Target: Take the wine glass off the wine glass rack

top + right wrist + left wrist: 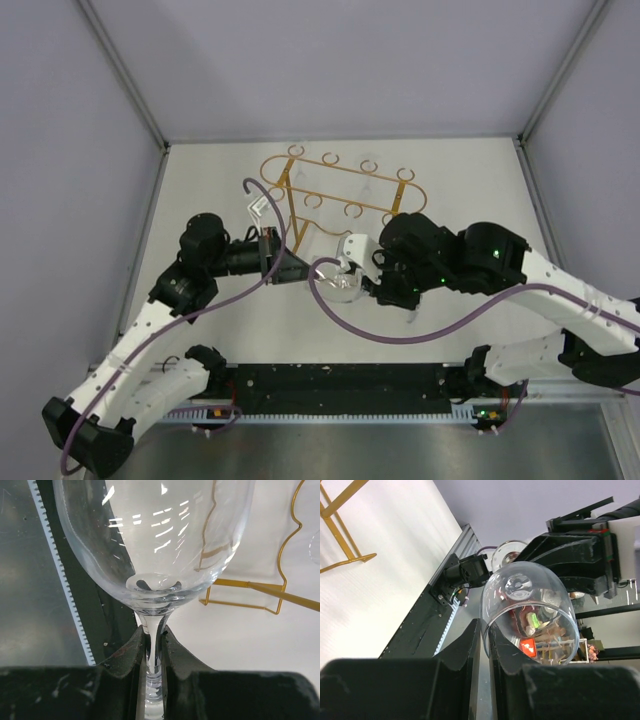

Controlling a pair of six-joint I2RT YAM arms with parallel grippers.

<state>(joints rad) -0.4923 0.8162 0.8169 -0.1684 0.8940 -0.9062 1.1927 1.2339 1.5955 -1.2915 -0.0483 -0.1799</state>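
Observation:
The clear wine glass [338, 279] is held between both grippers, in front of and apart from the gold wire wine glass rack [340, 190]. My right gripper [357, 275] is shut on its thin stem; in the right wrist view the stem [153, 645] runs between the fingers [152, 632] and the bowl [155, 540] fills the frame above. My left gripper [290, 268] is shut on the rim of the bowl; in the left wrist view the glass wall [530, 605] enters the narrow gap between the fingers [484, 627]. The foot is hidden.
The rack stands at the back middle of the white table [470, 185]; part of it shows in the left wrist view [340, 530] and the right wrist view [250, 587]. A black rail [340, 380] runs along the near edge. Purple cables [420, 330] loop by the arms.

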